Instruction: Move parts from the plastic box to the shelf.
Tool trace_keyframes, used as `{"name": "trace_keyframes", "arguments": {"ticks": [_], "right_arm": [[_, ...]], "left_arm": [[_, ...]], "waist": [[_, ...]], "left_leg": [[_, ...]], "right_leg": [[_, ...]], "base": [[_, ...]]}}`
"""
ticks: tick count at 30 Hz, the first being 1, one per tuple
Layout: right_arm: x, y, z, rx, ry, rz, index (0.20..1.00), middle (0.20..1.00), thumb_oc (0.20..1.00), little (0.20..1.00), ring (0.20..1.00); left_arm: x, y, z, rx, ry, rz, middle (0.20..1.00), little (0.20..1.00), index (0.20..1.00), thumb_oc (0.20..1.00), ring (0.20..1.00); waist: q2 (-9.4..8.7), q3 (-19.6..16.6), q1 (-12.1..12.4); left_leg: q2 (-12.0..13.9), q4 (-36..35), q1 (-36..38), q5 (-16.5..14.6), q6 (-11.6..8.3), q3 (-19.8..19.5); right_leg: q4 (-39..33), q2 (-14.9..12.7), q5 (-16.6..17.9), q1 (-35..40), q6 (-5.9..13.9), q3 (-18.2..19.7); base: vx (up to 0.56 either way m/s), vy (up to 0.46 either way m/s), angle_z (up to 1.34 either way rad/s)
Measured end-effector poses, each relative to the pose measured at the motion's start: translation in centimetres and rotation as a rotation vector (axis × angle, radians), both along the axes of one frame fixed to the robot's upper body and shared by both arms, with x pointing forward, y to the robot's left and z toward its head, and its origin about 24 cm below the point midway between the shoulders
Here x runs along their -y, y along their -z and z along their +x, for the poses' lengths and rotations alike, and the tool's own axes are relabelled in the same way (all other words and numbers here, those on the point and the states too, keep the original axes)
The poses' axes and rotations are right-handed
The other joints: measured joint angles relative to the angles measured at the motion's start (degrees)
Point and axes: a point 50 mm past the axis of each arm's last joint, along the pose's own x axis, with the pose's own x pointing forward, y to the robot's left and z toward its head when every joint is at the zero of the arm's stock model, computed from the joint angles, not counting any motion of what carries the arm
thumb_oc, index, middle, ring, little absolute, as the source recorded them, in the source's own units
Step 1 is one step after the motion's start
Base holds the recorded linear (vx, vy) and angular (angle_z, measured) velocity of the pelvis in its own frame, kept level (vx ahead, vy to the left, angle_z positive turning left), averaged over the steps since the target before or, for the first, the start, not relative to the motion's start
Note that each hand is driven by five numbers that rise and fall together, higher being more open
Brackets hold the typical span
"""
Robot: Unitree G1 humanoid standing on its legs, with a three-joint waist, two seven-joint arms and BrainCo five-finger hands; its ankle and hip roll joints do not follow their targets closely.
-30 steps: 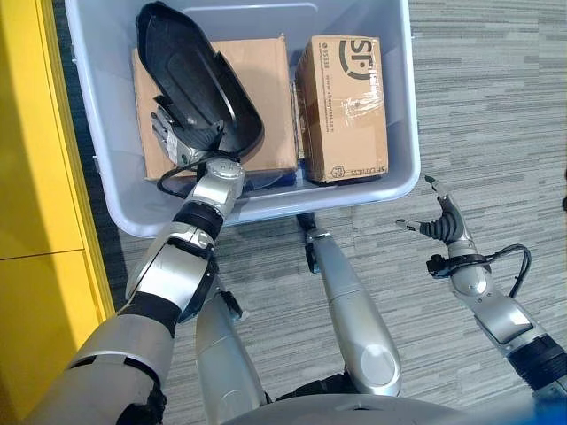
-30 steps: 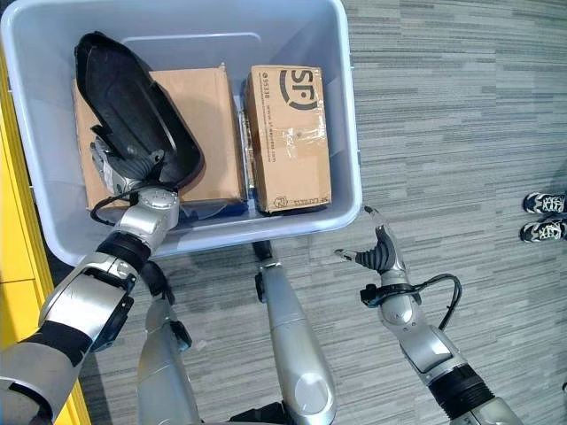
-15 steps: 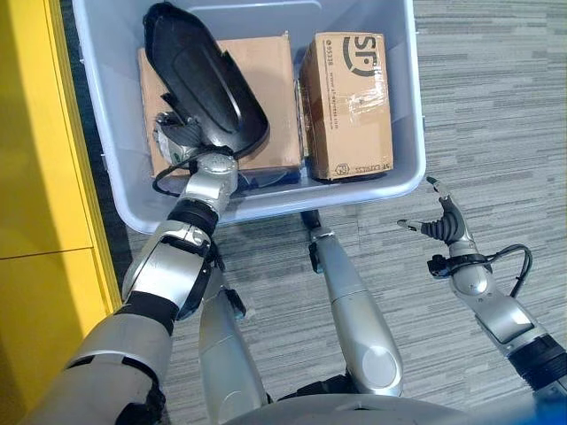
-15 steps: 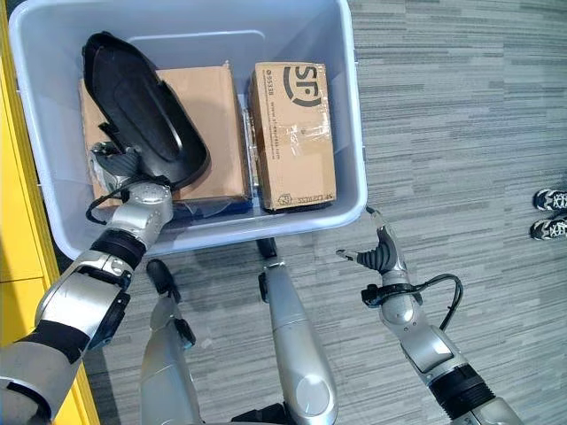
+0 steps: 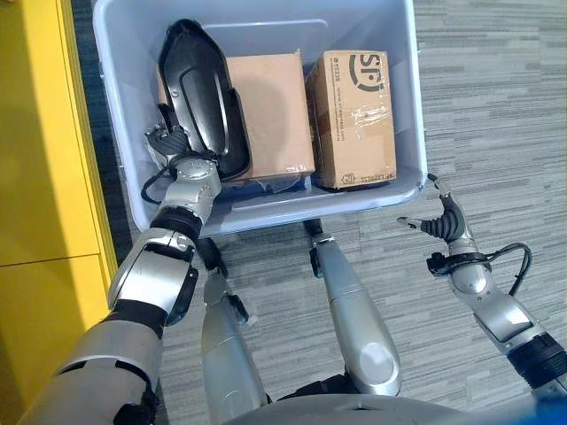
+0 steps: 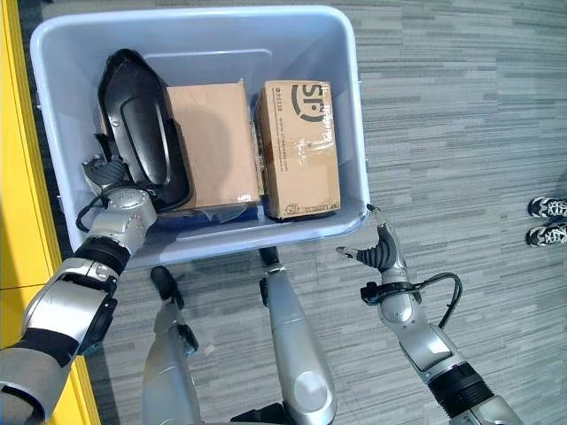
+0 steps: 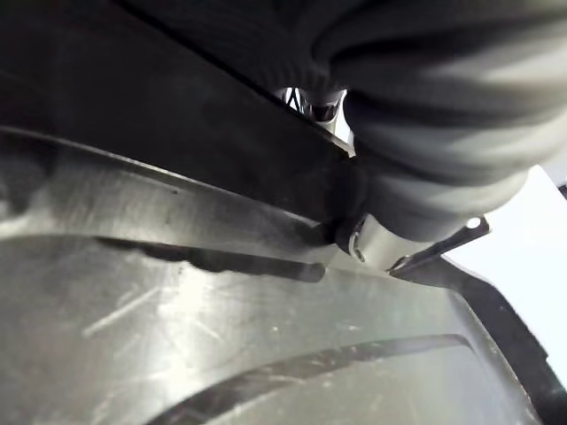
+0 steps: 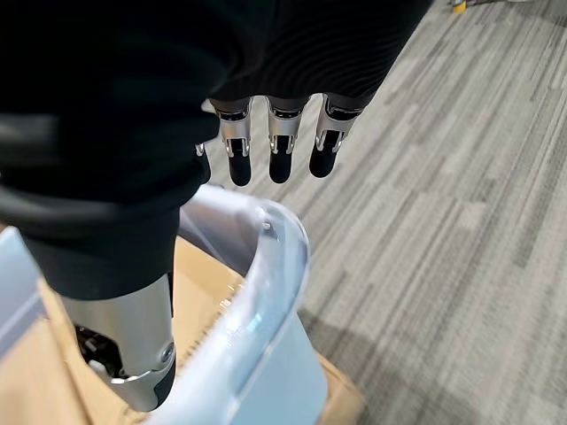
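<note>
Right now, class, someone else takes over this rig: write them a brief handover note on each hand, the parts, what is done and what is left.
Left hand: shut on the black part, lifted on edge inside the plastic box.
Right hand: open, idle beside the box's near right corner.
Two cardboard boxes, plain and printed, lie in the box.
Done: black part gripped.
Left: carry it to the shelf, then the two boxes.

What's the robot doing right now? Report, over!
Left hand gripping black part inside plastic box. Right hand open, idle by box corner. Two cardboard boxes alongside.
</note>
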Motion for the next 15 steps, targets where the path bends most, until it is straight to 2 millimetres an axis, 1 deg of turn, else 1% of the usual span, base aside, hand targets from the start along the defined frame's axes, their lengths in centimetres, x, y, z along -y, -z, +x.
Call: {"name": "trace_keyframes", "arguments": {"ticks": [2,3,4,5,6,8,9,10,11,13,14,15], "right_arm": [[0.0,0.1,-0.1,0.003,0.0,-0.004,1.0,1.0,1.0,1.0,1.0],[0.1,0.0,-0.1,0.008,0.0,-0.002,1.0,1.0,1.0,1.0,1.0],[0.3,-0.1,-0.1,0.017,0.006,0.0,1.0,1.0,1.0,1.0,1.0],[0.3,-0.2,-0.1,0.02,0.007,0.0,1.0,1.0,1.0,1.0,1.0],[0.3,-0.3,-0.1,0.025,0.007,0.0,1.0,1.0,1.0,1.0,1.0],[0.6,-0.5,-0.1,0.035,0.005,-0.007,1.0,1.0,1.0,1.0,1.0],[0.7,-0.5,-0.2,0.038,0.009,-0.017,1.0,1.0,1.0,1.0,1.0],[0.8,-0.5,-0.3,0.041,0.003,-0.028,1.0,1.0,1.0,1.0,1.0],[0.9,-0.1,-0.6,0.031,-0.001,-0.026,1.0,1.0,1.0,1.0,1.0],[1.1,0.4,-1.1,0.011,0.001,-0.029,1.0,1.0,1.0,1.0,1.0],[1.6,0.6,-1.5,0.008,0.011,-0.057,1.0,1.0,1.0,1.0,1.0],[2.0,0.9,-2.0,-0.008,0.014,-0.064,1.0,1.0,1.0,1.0,1.0]], "left_arm": [[1.3,1.8,-0.2,-0.05,0.055,-0.039,0.2,0.2,0.2,0.2,0.2],[2.1,3.0,-0.4,-0.082,0.091,-0.074,0.2,0.2,0.2,0.2,0.2],[3.2,4.7,-0.8,-0.131,0.129,-0.099,0.2,0.2,0.2,0.2,0.2],[4.0,5.6,-1.1,-0.158,0.159,-0.107,0.2,0.2,0.2,0.2,0.2],[4.9,6.4,-1.4,-0.175,0.198,-0.113,0.2,0.2,0.2,0.2,0.2],[6.4,6.9,-1.5,-0.186,0.284,-0.093,0.2,0.2,0.2,0.2,0.2],[6.8,6.9,-1.6,-0.177,0.307,-0.074,0.2,0.2,0.2,0.2,0.2],[7.3,6.1,-1.4,-0.139,0.358,-0.006,0.2,0.2,0.2,0.2,0.2],[7.7,5.0,-1.1,-0.07,0.383,0.047,0.2,0.2,0.2,0.2,0.2],[7.9,3.2,-0.9,0.024,0.409,0.07,0.2,0.2,0.2,0.2,0.2],[8.4,1.4,-1.0,0.127,0.444,0.124,0.2,0.2,0.2,0.2,0.2],[8.8,0.4,-1.1,0.196,0.448,0.144,0.2,0.2,0.2,0.2,0.2]], "waist": [[-0.01,-0.84,0.01],[-0.2,-0.91,-0.06],[-0.32,-0.87,-0.41],[-0.32,-0.87,-0.8],[-0.33,-0.9,-1.25],[-0.47,-0.83,-1.79],[-0.4,-0.91,-1.79],[-0.36,-0.87,-2.02],[-0.28,-0.9,-2.06],[0.18,-0.9,-1.82],[1.85,-1.11,-1.67],[3.54,-1.86,-1.67]], "left_leg": [[0.0,-0.3,1.78,-0.58,-0.55,0.54],[0.01,-0.56,2.82,-0.48,-0.43,0.99],[-0.11,-0.54,4.2,-0.38,-0.32,1.3],[-0.18,-0.7,5.22,-0.41,-0.34,1.35],[-0.24,-0.77,6.31,-0.42,-0.34,1.37],[-0.45,-1.65,9.49,-0.51,-0.42,1.77],[-0.55,-1.61,10.2,-0.58,-0.4,1.97],[-0.52,-2.02,12.16,-0.95,-0.17,2.88],[-0.53,-2.32,13.61,-1.01,-0.18,3.05],[-0.5,-2.72,15.34,-1.19,0.06,3.39],[-0.5,-3.43,17.09,-1.29,0.18,3.86],[-0.49,-3.81,17.75,-1.37,0.19,4.11]], "right_leg": [[-0.79,-0.05,-0.43,1.81,0.46,0.28],[-1.45,-0.1,0.0,2.79,0.38,0.46],[-2.05,-0.17,0.57,4.47,0.27,0.71],[-2.54,-0.25,0.83,5.72,0.5,0.74],[-3.2,-0.33,1.03,7.13,0.66,0.73],[-4.59,-0.41,1.35,10.34,0.81,1.02],[-4.73,-0.42,1.33,11.0,0.85,1.35],[-5.57,-0.41,1.18,12.81,1.32,1.75],[-5.7,-0.34,1.02,13.98,1.49,2.03],[-5.76,-0.26,0.92,15.32,1.47,2.24],[-6.4,-0.24,0.92,16.81,1.47,2.45],[-7.15,-0.27,1.04,17.58,1.57,2.59]], "base": [[-0.01,0.122,-0.07],[-0.01,0.11,-0.11],[-0.01,0.136,-0.08],[-0.01,0.134,-0.04],[-0.01,0.107,-0.02],[-0.01,0.097,-0.07],[0.01,0.096,-0.15],[0.01,0.067,-0.16],[0.01,0.071,-0.13],[0.02,0.074,-0.09],[0.02,0.062,-0.12],[0.05,0.091,-0.13]]}}
